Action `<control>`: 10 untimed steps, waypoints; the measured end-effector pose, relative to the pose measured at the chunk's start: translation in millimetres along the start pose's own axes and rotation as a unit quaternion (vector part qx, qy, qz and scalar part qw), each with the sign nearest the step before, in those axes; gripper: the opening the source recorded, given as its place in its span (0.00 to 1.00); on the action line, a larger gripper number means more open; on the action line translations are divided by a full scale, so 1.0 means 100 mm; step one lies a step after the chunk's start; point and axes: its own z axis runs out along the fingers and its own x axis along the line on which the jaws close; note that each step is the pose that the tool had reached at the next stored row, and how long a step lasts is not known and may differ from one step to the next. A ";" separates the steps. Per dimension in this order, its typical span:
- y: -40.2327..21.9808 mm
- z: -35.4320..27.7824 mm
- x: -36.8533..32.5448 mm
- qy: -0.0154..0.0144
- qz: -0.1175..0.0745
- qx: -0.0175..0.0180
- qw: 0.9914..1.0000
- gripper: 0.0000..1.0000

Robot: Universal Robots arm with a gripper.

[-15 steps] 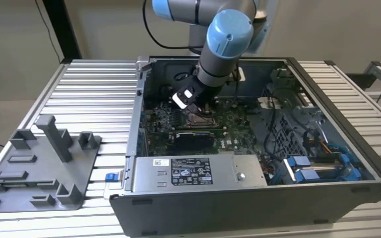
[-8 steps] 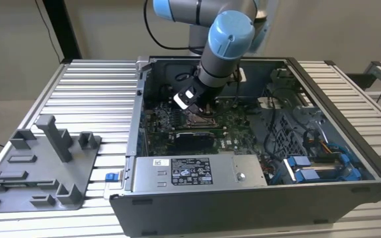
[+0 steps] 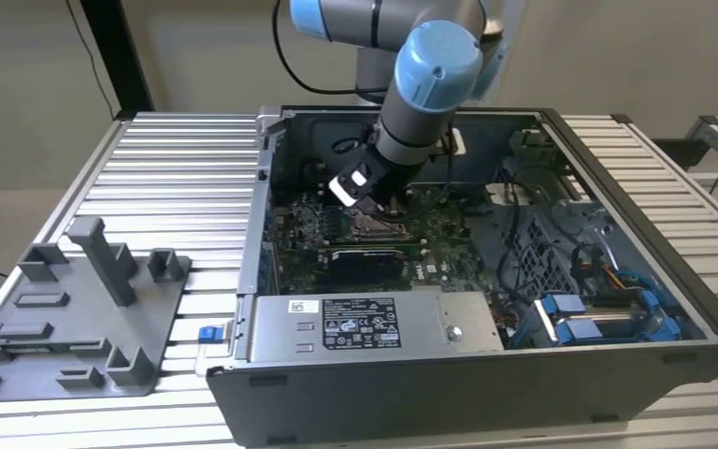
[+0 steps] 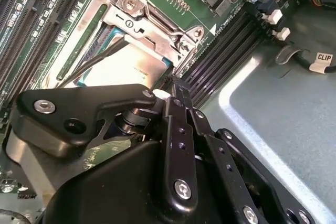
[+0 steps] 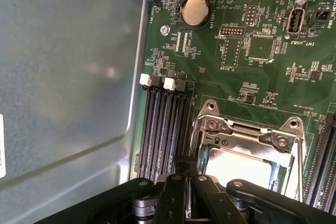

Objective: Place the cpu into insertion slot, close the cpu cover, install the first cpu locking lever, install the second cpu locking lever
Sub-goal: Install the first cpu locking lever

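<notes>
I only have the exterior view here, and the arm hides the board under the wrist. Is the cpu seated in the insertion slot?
Observer: Yes. In both wrist views the cpu lies flat with its silver face up, and the cpu cover is down around it, so the chip shows through the cover's window.
Operator: Good. Where exactly is the gripper tip relative to that cover?
Observer: In the second wrist view the gripper, its fingers drawn together, sits at a corner of the cpu cover, on the side next to the black memory slots.
</notes>
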 end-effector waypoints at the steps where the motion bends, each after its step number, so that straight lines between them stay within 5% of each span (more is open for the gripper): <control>1: 0.001 0.000 -0.001 0.000 0.000 0.000 1.000 0.00; 10: 0.003 -0.001 -0.005 0.000 0.000 0.000 1.000 0.00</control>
